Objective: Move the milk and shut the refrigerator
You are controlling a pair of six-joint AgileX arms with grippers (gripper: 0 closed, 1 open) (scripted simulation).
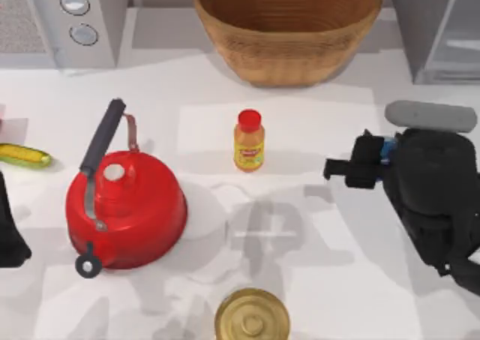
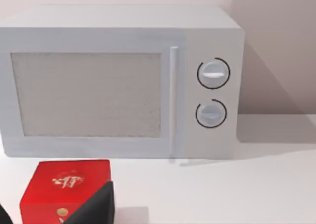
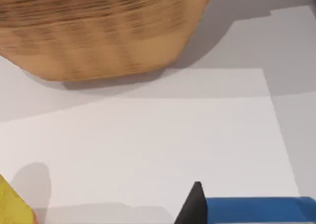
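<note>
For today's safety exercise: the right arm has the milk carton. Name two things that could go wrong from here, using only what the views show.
1. The right gripper shows just a sliver of the milk at its fingers, so the carton might slip.
2. The orange bottle and wicker basket stand close by; a wide swing toward the refrigerator could knock them.

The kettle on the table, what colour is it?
Bright red kettle with a dark handle, best seen in the top view.
</note>
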